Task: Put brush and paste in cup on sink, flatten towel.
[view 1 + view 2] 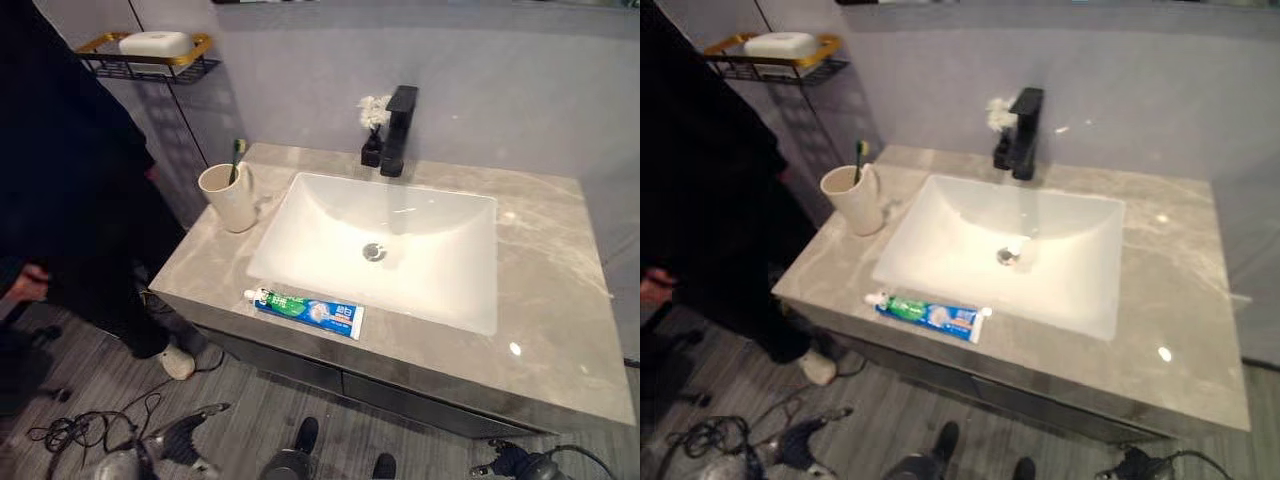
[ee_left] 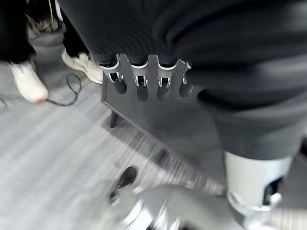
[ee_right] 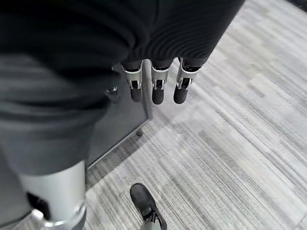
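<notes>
Both eye views looked steeply down on the same sink (image 1: 385, 250) (slightly offset); each wrist view faced the floor (image 3: 240, 143), close past its own fingers.

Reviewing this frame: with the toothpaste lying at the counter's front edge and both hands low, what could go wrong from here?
1. The toothpaste tube lies flat at the counter's front edge; a clumsy grasp might push it off.
2. The cup already holds the toothbrush and looks light; adding the tube could tip it.
3. A person stands beside the cup, close to the left hand's likely path. The right hand hangs low.
</notes>
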